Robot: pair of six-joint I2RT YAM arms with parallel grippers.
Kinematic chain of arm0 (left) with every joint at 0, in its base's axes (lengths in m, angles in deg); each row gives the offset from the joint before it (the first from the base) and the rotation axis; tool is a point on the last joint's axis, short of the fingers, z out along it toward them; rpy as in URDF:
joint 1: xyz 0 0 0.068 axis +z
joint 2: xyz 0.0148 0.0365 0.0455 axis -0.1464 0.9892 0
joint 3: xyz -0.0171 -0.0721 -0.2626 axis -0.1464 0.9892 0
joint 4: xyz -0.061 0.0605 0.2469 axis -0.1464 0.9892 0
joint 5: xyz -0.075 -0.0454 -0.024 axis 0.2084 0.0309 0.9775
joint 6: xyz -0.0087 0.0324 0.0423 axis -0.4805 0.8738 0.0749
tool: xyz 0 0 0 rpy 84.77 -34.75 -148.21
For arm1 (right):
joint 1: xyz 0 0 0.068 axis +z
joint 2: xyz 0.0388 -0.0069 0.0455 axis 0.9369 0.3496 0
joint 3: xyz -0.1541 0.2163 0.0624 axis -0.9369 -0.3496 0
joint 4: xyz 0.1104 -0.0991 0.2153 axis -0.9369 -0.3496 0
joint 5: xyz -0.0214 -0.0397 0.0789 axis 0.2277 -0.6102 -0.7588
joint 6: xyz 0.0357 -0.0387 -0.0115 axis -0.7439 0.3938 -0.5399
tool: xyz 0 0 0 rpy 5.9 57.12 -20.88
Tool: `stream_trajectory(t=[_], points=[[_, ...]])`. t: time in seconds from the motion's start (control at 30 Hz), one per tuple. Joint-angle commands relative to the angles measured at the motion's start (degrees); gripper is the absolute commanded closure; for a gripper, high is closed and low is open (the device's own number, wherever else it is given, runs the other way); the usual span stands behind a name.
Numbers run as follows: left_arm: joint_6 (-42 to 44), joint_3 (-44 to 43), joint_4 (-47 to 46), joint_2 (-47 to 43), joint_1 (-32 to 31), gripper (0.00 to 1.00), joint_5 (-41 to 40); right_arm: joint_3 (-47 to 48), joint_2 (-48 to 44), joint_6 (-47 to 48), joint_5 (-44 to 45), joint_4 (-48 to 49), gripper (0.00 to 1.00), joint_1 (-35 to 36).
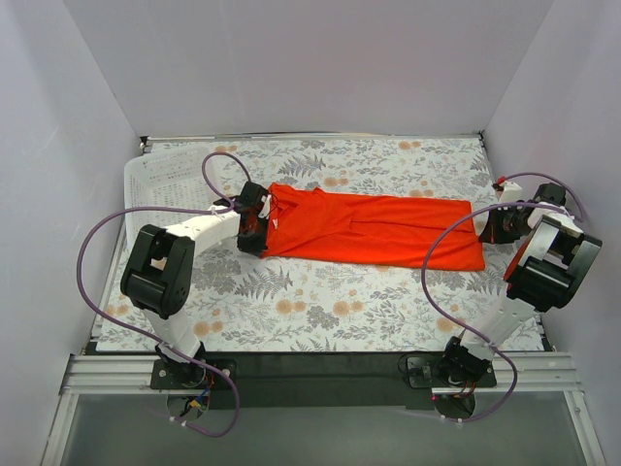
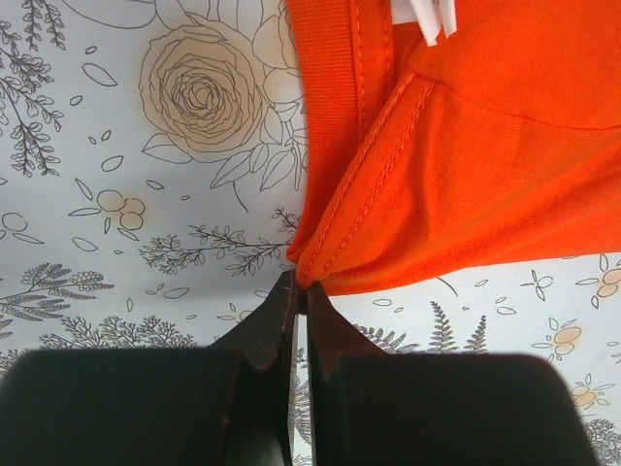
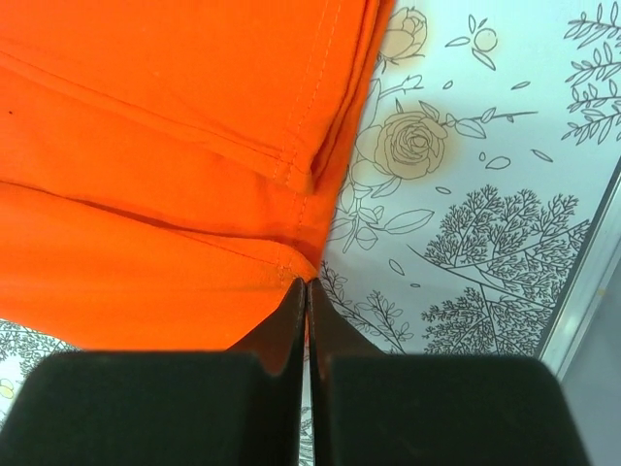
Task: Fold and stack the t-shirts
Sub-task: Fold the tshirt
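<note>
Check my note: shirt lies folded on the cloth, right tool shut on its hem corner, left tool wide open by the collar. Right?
No: the left tool is shut, pinching the shirt beside the collar, as the left wrist view shows. The rest holds: right tool shut on the hem corner, shirt folded on the cloth.

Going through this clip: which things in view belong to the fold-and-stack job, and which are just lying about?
Part of the job:
- t-shirt, orange-red, laid out as a long strip
- left gripper, shut on its collar end
- right gripper, shut on its hem corner

Just lying about:
- white perforated basket, at the table's far left
- floral tablecloth, under everything
</note>
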Motion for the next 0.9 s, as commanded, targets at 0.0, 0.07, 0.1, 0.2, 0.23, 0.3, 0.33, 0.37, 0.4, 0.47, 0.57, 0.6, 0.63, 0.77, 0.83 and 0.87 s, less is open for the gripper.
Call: stream_trajectory(t=[0.0,0.07,0.1,0.2,0.23,0.3,0.33,0.37,0.4,0.47,0.57,0.6,0.63,0.77,0.83,0.87], points=[[0.1,0.4,0.5,0.5,0.5,1.00,-1.8,0.5,-1.8,-0.8,-2.5,2.1,0.99,-0.6],[0.2,0.3,0.5,0.2,0.5,1.00,-2.0,0.6,-1.1,-0.8,-2.6,2.3,0.99,-0.6],[0.2,0.3,0.5,0.2,0.5,1.00,-2.1,0.7,-0.9,-0.8,-2.4,2.4,0.99,-0.6],[0.1,0.2,0.5,0.0,0.5,1.00,-1.8,0.8,-0.1,-1.0,-1.7,2.7,0.99,-0.6],[0.0,0.0,0.5,-0.3,0.5,1.00,-1.6,0.9,0.3,-1.1,-1.6,2.8,0.97,-0.6],[-0.1,-0.1,0.1,-1.0,0.5,0.97,-1.7,1.0,0.3,-1.1,-0.3,2.8,0.93,-0.6],[-0.2,-0.1,0.0,-1.4,0.5,0.90,-1.9,1.3,0.2,-1.2,0.1,2.8,0.91,-0.5],[-0.3,0.0,-0.2,-2.5,0.5,0.85,-2.0,1.4,-0.1,-1.2,0.5,2.9,0.88,-0.6],[-0.4,0.0,-0.7,-3.2,0.5,0.81,-2.0,1.5,-0.2,-1.3,1.4,3.0,0.82,-0.6],[-0.7,0.0,-1.2,-5.7,0.5,0.68,-1.1,2.2,-1.1,-1.3,2.0,3.0,0.77,-0.5],[-1.3,-0.4,-2.4,-8.6,0.5,0.57,0.6,2.1,-3.4,-0.3,2.8,2.9,0.69,-0.2],[-1.7,-0.6,-3.0,-10.7,0.5,0.56,1.6,2.1,-4.0,0.0,2.9,2.9,0.66,0.0],[-1.8,-0.8,-3.2,-11.7,0.5,0.55,3.3,1.7,-5.3,0.2,2.8,2.6,0.66,0.3],[-3.2,-2.5,-3.5,-14.6,0.5,0.54,6.5,1.2,-8.1,2.5,2.5,0.7,0.59,1.9],[-3.8,-3.3,-3.4,-15.5,0.5,0.53,6.7,0.9,-9.9,3.8,1.3,-0.8,0.58,2.0],[-3.7,-3.7,-3.3,-15.3,0.5,0.53,7.0,0.3,-10.5,4.4,0.6,-1.5,0.57,2.1]])
